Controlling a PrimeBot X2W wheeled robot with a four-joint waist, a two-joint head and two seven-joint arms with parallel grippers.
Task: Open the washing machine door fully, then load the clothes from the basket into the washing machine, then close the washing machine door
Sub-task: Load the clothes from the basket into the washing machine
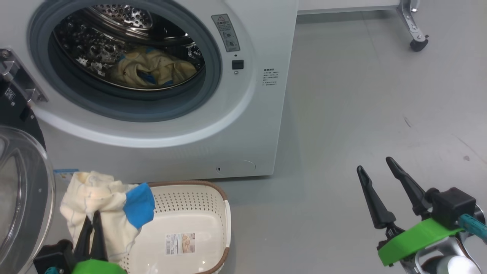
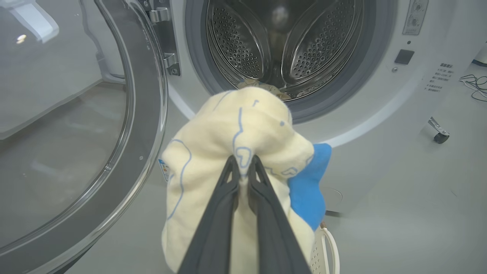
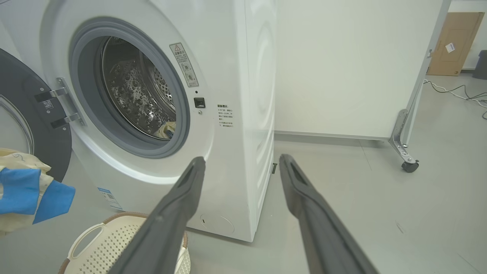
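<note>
A white washing machine [image 1: 243, 125] stands on a grey floor [image 1: 342, 114], with the washing machine door [image 1: 26, 190] swung wide open to the left of the drum [image 1: 125, 23]. Cream-yellow clothes [image 1: 152, 70] with blue patches lie in the bottom of the steel drum. In front of the machine a cream basket [image 1: 224, 213] sits on the floor, its base bare apart from a paper label [image 1: 180, 243]. The left end effector [image 1: 93, 220], fingers pressed together, pinches one more cream and blue garment [image 1: 102, 201], held up over the basket's left edge and below the drum opening. The right end effector [image 1: 374, 164] hangs off to the right over the floor, fingers spread, holding nothing. By the look of it, opening is done and loading is nearly finished: this garment has to go into the drum, then the door must be closed
</note>
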